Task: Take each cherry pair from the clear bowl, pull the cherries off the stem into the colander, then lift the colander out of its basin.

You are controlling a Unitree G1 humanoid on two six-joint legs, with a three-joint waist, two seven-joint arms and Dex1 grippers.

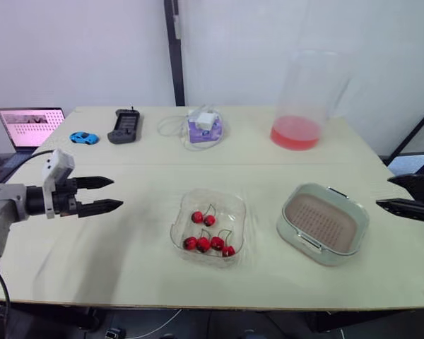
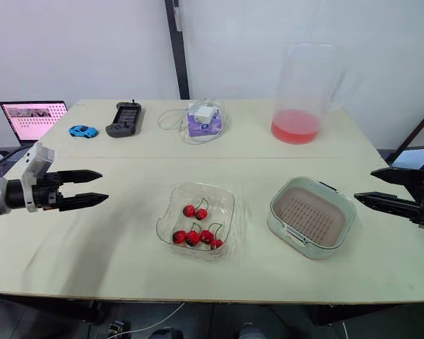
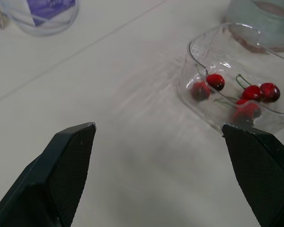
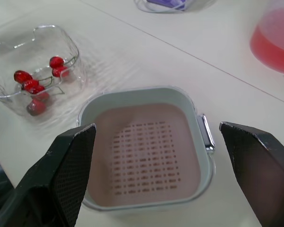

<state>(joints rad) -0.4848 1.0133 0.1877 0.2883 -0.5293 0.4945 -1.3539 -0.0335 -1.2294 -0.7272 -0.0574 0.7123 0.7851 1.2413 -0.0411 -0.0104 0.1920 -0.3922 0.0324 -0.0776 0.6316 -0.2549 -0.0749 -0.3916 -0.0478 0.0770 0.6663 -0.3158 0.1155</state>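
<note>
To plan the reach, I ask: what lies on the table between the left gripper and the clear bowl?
Nothing: the table between the left gripper and the clear bowl is bare, as the left eye view and the left wrist view show.

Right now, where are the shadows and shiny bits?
Left eye view: a soft shadow lies on the table under the left gripper. Left wrist view: the clear bowl throws streaky light onto the table beside it. Right wrist view: streaks there too.
</note>
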